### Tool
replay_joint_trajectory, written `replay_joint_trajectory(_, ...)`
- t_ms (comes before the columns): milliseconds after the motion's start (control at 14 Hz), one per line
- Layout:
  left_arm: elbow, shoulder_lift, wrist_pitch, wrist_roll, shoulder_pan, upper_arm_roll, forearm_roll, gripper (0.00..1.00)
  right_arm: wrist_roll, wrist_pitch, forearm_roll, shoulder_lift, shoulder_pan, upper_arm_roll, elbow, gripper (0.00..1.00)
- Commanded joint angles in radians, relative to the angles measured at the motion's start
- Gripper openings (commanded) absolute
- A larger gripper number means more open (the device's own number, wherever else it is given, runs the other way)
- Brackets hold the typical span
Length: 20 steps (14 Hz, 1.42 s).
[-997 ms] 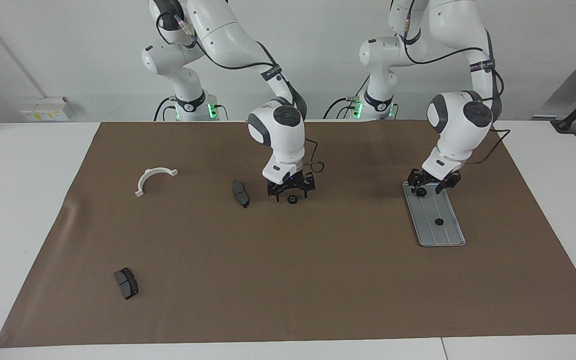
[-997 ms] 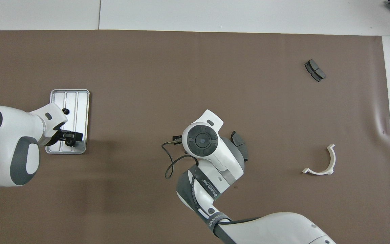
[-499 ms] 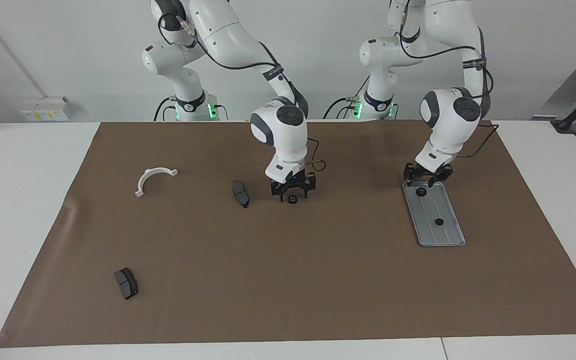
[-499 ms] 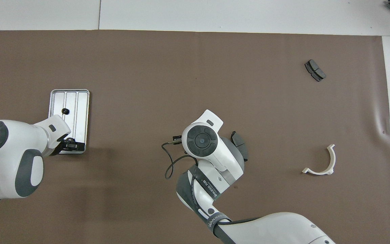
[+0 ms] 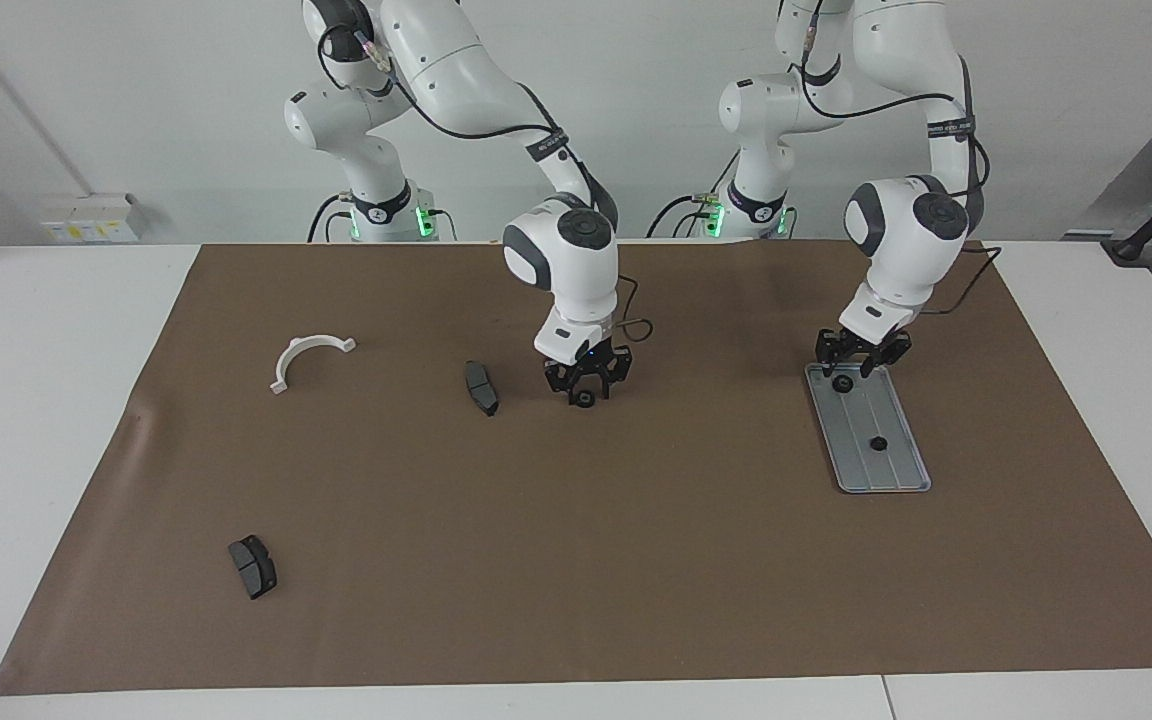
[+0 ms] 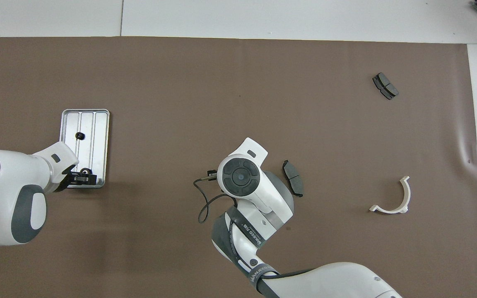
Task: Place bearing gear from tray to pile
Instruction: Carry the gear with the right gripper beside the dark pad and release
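The silver tray (image 5: 891, 470) lies toward the left arm's end of the mat; it also shows in the overhead view (image 6: 97, 124). Two small black bearing gears lie on it, one mid-tray (image 5: 877, 443) (image 6: 80, 135) and one at its end nearest the robots (image 5: 844, 381) (image 6: 84, 170). My left gripper (image 5: 861, 362) (image 6: 80, 179) is open, low over that nearer gear. A third gear (image 5: 584, 399) lies on the mat directly under my right gripper (image 5: 584, 388), beside a dark brake pad (image 5: 481, 388) (image 6: 293, 183). In the overhead view the right arm hides this gear.
A white half-ring bracket (image 5: 308, 358) (image 6: 392, 198) lies toward the right arm's end of the mat. A second brake pad (image 5: 253, 566) (image 6: 385, 86) lies farther from the robots. The brown mat (image 5: 576, 560) covers the white table.
My left gripper came down slightly over the tray's end nearest the robots. My right wrist shifted slightly over the gear on the mat. The gears stayed put.
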Motion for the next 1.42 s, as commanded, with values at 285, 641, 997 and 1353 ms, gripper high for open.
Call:
replay_joint_trajectory(285,-0.047,0.003,0.07,-0.035,0.001,-0.009,-0.017,0.57,0.028,0.012,-0.043,0.003,0.003,-0.003,0.013,0.0)
replay_joint_trajectory(641,-0.046,0.019,0.086,-0.042,-0.002,-0.009,-0.017,0.42,0.067,-0.12,-0.044,-0.094,-0.034,-0.02,0.046,0.0)
replay_joint_trajectory(997,-0.029,0.028,0.1,-0.045,-0.002,-0.01,-0.017,0.21,-0.102,-0.25,-0.044,-0.211,-0.242,-0.02,0.04,0.0)
replay_joint_trajectory(1353,0.177,0.089,-0.035,-0.059,-0.016,-0.012,-0.021,0.08,-0.379,-0.246,-0.026,-0.222,-0.474,-0.019,-0.004,0.0)
